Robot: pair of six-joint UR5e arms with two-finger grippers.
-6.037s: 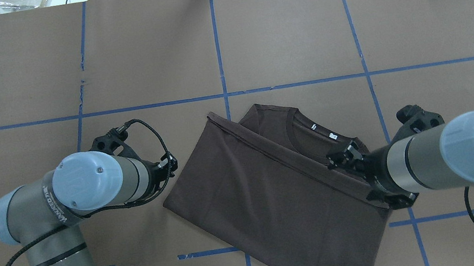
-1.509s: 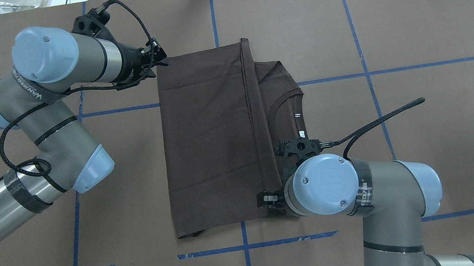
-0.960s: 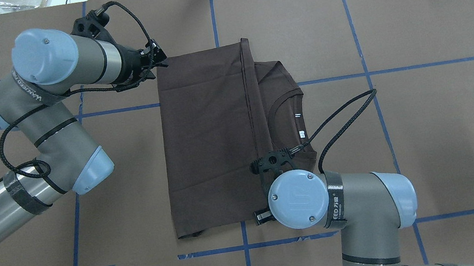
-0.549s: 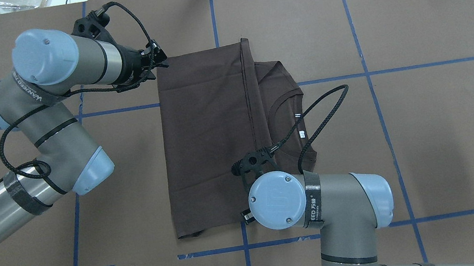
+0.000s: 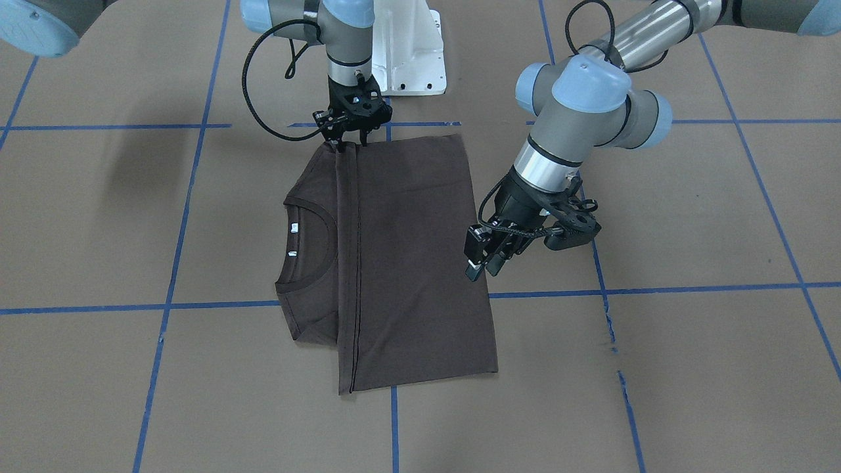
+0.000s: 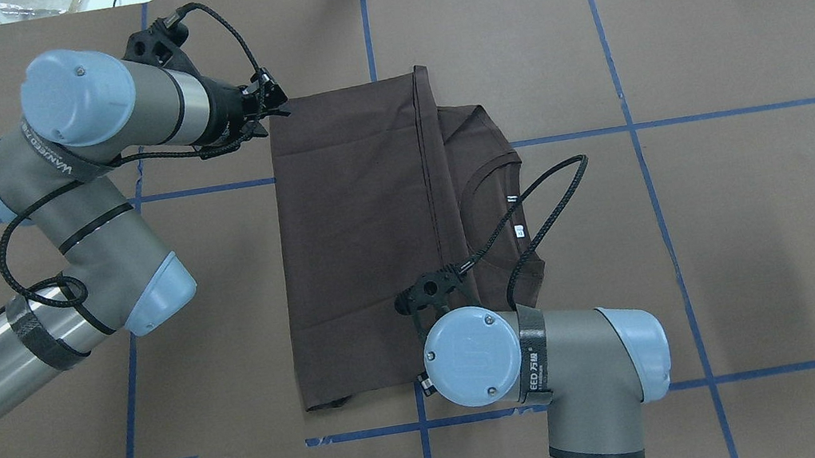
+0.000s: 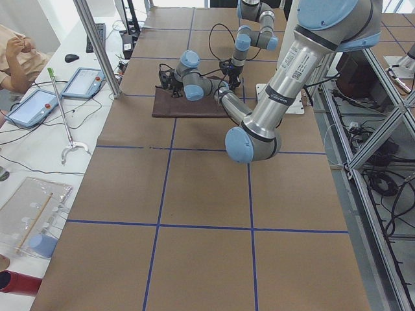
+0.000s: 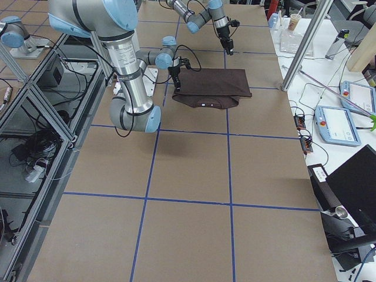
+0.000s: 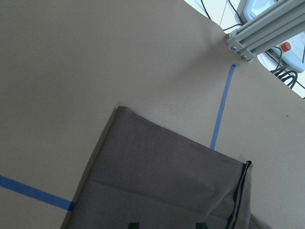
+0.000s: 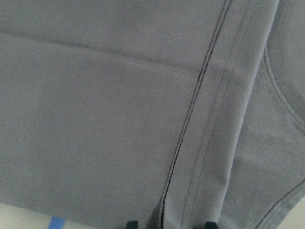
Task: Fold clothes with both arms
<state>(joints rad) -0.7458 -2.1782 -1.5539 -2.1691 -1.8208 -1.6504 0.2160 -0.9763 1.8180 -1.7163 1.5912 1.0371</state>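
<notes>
The dark brown T-shirt lies folded flat on the brown paper, its collar and white labels showing on one side. My left gripper hangs open above the shirt's far left corner. In the left wrist view the shirt lies well below the spread fingertips. My right gripper stands open at the shirt's near edge, right over the folded hem. The right wrist view shows the hem seam running between its two fingertips, close to the cloth. From overhead the right wrist hides that gripper.
The white bolted pedestal stands at the robot's edge of the table. Blue tape lines cross the paper. A person sits at a side bench with tablets, beyond the table's far edge.
Six seconds ago the shirt lay nearer and askew with both grippers at its edges. Over the last 1.5 seconds the right wrist has slid left along the near edge. The left arm and shirt stay still.
</notes>
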